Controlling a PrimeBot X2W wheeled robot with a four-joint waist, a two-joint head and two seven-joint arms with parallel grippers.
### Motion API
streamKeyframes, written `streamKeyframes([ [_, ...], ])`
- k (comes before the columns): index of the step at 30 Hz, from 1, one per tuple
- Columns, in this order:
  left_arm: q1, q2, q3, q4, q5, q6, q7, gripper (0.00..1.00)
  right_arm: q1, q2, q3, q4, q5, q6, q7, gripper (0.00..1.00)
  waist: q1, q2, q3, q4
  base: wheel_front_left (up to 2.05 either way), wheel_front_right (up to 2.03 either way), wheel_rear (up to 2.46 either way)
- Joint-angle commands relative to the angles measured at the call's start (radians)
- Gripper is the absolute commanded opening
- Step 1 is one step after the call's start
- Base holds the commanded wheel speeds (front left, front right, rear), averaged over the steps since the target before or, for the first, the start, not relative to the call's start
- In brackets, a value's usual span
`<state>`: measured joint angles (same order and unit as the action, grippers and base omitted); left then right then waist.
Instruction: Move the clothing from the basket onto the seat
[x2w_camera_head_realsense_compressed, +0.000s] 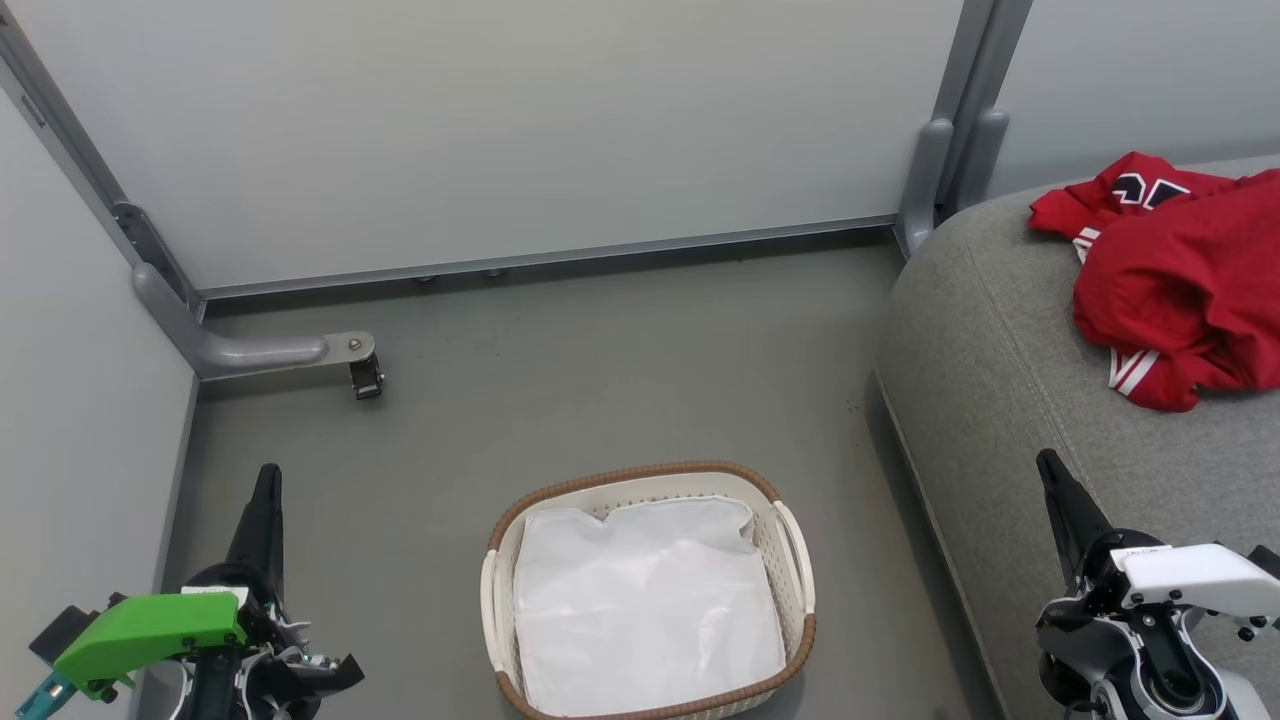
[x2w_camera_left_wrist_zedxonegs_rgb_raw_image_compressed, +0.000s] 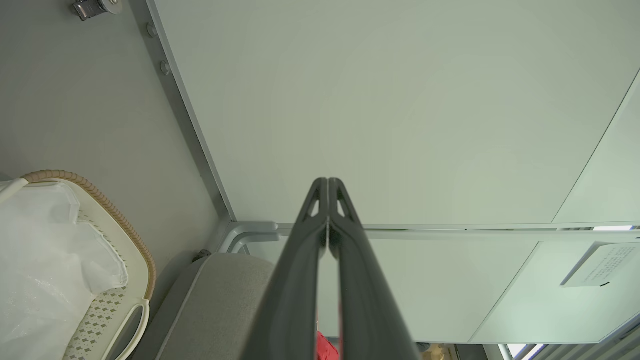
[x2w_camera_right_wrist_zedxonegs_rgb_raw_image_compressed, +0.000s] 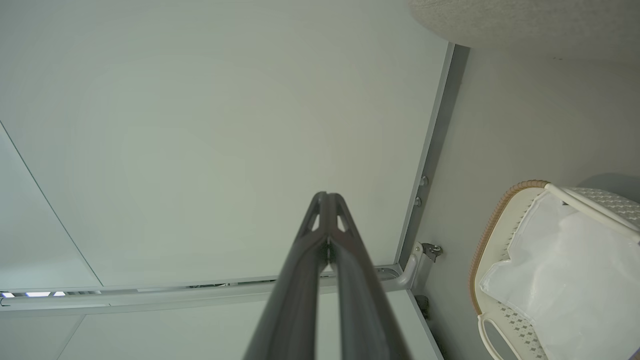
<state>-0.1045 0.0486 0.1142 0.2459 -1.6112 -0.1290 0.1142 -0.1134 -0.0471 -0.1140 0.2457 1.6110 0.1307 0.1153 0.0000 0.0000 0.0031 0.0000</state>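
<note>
The red clothing (x2w_camera_head_realsense_compressed: 1180, 280) lies heaped on the grey seat (x2w_camera_head_realsense_compressed: 990, 400), far right; the basket (x2w_camera_head_realsense_compressed: 640, 475), near centre, holds just its white liner (x2w_camera_head_realsense_compressed: 640, 610). Our left fingers (x2w_camera_head_realsense_compressed: 268, 500) and right fingers (x2w_camera_head_realsense_compressed: 1060, 490) are pressed together, empty. We judge a careless right-arm swing could drag the heap off.

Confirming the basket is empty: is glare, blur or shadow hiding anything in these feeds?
Head view: even soft light, sharp; the liner is bright but its creases read, red clothing on the seat crisp. Left wrist view: left gripper looms soft close up, liner nearly washed out. Right wrist view: right gripper likewise, basket cropped.
</note>
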Motion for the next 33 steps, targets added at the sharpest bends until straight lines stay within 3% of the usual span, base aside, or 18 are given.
streamKeyframes([
  [1,-0.009,0.003,0.002,-0.002,-0.003,-0.004,0.003,0.00,0.010,-0.006,-0.002,-0.003,0.004,0.000,0.001,0.00,0.0000,0.0000,0.000,0.000,0.00,0.00,0.00],
  [33,-0.009,0.003,0.002,-0.002,-0.003,-0.004,0.003,0.00,0.010,-0.006,-0.002,-0.004,0.004,0.000,0.001,0.00,0.0000,0.0000,0.000,0.000,0.00,0.00,0.00],
])
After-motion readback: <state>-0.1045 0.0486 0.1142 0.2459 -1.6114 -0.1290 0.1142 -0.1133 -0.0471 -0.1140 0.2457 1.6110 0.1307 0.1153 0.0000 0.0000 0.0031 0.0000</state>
